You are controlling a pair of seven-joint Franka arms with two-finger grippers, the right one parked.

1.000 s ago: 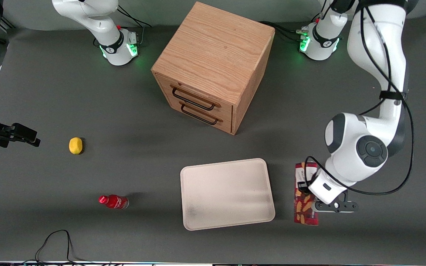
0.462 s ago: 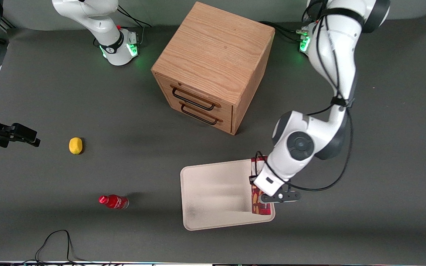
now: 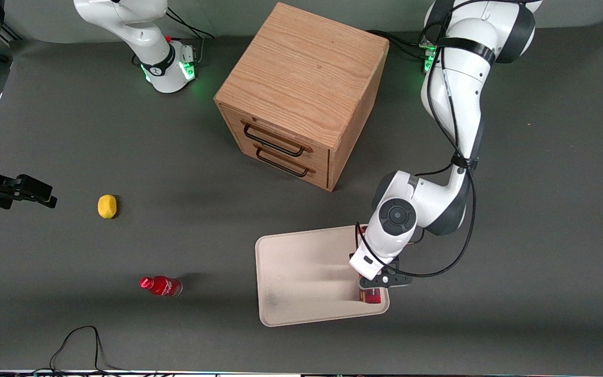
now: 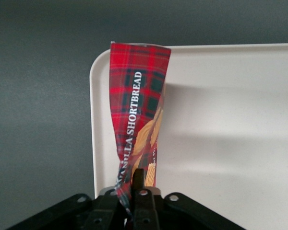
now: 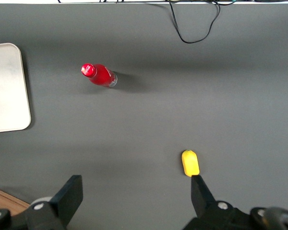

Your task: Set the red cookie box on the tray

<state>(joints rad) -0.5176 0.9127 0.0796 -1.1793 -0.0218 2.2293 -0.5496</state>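
Note:
My left gripper [image 3: 372, 285] is shut on the red cookie box [image 3: 373, 298], a long tartan box with biscuit pictures. It holds the box over the cream-white tray [image 3: 301, 272], along the tray edge toward the working arm's end of the table. The arm's wrist hides most of the box in the front view. In the left wrist view the box [image 4: 139, 110] stretches away from the gripper [image 4: 132, 180] along the tray's rim [image 4: 93, 120], its end near a rounded corner. I cannot tell whether the box touches the tray.
A wooden drawer cabinet [image 3: 304, 94] stands farther from the front camera than the tray. A small red bottle [image 3: 161, 286] and a yellow object [image 3: 107, 206] lie toward the parked arm's end. A black cable [image 3: 79, 340] loops at the table's near edge.
The left arm has carried the red cookie box from the table beside the tray to over the tray's edge. The box now shows mostly under the wrist.

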